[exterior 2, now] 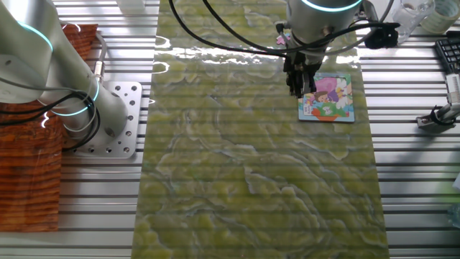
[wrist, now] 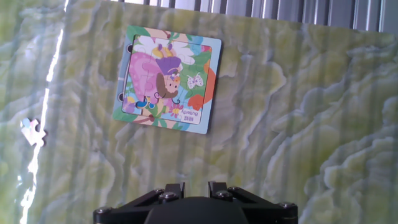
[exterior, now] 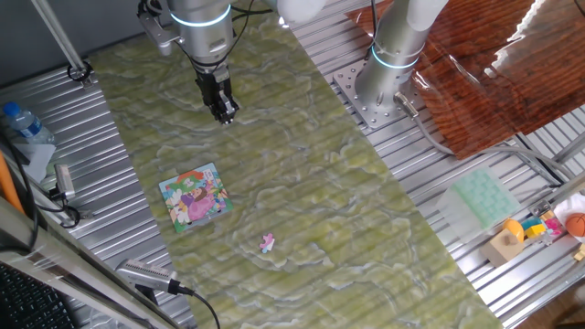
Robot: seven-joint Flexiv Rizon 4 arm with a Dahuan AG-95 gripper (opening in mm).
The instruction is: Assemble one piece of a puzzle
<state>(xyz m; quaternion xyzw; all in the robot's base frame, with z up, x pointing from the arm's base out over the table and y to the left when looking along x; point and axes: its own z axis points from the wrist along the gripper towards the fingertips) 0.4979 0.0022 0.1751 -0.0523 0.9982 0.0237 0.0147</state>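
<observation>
On the green marbled mat (exterior: 320, 183), left to right in the hand view: the piece (wrist: 32, 131) lies flat, well apart from the puzzle (wrist: 168, 79). Thin, light and probably stiff, it seems best pinched across its edges. The gripper (exterior: 224, 111) hangs empty; its opening I cannot tell.

The claw (exterior 2: 300, 88) hides the puzzle's (exterior 2: 331, 98) corner

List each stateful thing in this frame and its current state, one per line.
piece: loose on the green mat, apart from the board, not gripped.
puzzle: flat on the mat, picture up; whether a slot is open is not clear.
gripper: raised above the mat, holding nothing; fingers' gap cannot be read.
water bottle: standing upright beside the mat.
</observation>
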